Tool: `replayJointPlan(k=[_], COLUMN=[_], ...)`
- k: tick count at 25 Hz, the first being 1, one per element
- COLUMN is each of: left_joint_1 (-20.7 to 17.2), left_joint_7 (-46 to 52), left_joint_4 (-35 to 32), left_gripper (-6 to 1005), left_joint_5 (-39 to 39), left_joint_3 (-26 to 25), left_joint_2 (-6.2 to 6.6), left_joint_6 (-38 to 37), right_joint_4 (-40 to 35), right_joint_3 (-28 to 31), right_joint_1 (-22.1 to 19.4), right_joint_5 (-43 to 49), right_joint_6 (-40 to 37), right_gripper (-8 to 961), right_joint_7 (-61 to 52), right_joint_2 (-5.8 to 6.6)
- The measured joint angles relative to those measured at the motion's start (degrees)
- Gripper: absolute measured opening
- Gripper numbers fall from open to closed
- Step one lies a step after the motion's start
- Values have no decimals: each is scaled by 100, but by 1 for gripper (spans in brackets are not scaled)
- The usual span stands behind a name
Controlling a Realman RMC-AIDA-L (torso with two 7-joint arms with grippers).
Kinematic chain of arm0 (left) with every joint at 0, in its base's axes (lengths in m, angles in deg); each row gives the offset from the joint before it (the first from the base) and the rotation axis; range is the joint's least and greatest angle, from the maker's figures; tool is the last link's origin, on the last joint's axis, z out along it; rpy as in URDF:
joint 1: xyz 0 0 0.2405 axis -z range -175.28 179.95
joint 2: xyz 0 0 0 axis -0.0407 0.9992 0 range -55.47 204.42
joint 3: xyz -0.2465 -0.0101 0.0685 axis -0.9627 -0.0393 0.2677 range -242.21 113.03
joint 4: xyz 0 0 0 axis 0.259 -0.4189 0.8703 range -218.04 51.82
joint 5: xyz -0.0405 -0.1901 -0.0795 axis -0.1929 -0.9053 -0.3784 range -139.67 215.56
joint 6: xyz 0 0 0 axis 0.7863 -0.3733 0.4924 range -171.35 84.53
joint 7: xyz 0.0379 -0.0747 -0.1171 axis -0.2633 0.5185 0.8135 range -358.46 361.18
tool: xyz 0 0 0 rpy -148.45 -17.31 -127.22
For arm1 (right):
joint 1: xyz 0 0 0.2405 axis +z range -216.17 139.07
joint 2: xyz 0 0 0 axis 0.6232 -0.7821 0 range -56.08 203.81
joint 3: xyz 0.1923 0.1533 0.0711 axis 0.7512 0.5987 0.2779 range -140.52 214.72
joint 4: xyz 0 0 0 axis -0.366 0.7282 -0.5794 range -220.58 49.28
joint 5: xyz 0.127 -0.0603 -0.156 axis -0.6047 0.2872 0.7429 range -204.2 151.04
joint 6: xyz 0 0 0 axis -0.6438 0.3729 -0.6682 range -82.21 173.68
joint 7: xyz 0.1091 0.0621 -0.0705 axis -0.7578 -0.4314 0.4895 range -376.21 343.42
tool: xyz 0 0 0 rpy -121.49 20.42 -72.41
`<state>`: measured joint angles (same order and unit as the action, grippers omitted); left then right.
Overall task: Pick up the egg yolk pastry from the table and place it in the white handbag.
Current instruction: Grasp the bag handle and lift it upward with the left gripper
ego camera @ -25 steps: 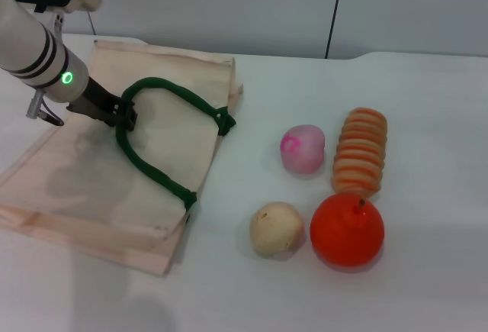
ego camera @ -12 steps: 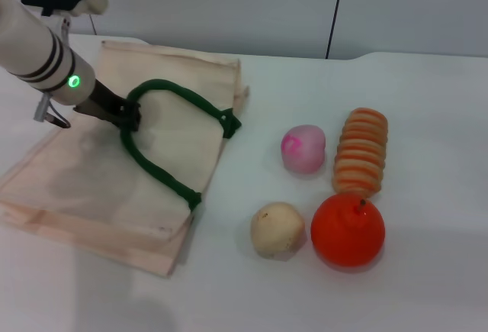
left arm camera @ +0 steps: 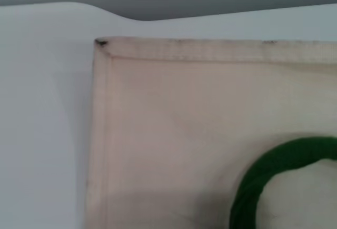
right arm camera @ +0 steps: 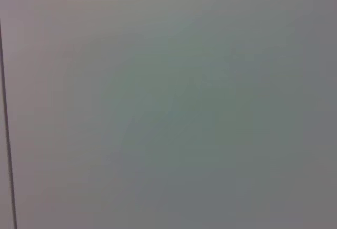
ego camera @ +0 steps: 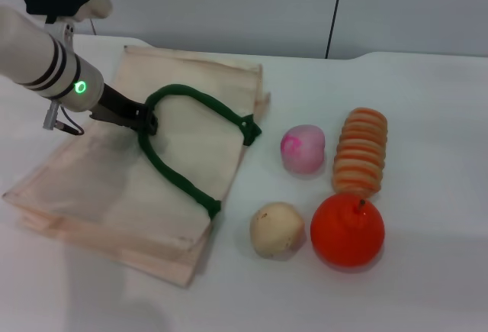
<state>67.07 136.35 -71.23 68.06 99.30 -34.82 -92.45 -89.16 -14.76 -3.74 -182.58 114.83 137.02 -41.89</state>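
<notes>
Progress: early; the egg yolk pastry sits untouched on the worktop, not yet in the white handbag.
Left end effector: clamped on the bag's green handle, holding it down against the flat bag.
Pastry position: well apart from that end effector, beyond the bag's edge, beside the orange.
Right end effector: out of view.
Remaining: grasp, carry, drop inside.
Count: one handbag, one egg yolk pastry, one orange, one pink bun, one ridged pastry.

L wrist view: white handbag & green handle cut off by edge.
</notes>
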Motion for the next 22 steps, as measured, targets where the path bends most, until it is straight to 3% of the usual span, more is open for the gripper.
replayJointPlan(k=[3,13,19,22], left_joint_1=[-79,-451,-755,-900], left_joint_7=[-316,-1344,-2177,-2658], left_joint_4=[175,2532,2945,2952], left_gripper=[235,141,142,142], left_joint_5=[-471,-2224,-3412,-4021], left_joint_3=[9,14,13,11], left_joint_2=[8,-318,-299,-269], left_joint_6=[-284,-1964,-3058,-3701], right_joint_4=[-18,-36,-35,-68], right_joint_3=[1,9,-81,-193], right_joint_1=[-51,-77,-80,-81], right_joint_5=[0,-1,169,813], right_joint_6=[-12,-22,-22,2], right_gripper=[892,892,892,892], right_joint_7=[6,12,-39,-330], right_joint_2=[7,18,32,157])
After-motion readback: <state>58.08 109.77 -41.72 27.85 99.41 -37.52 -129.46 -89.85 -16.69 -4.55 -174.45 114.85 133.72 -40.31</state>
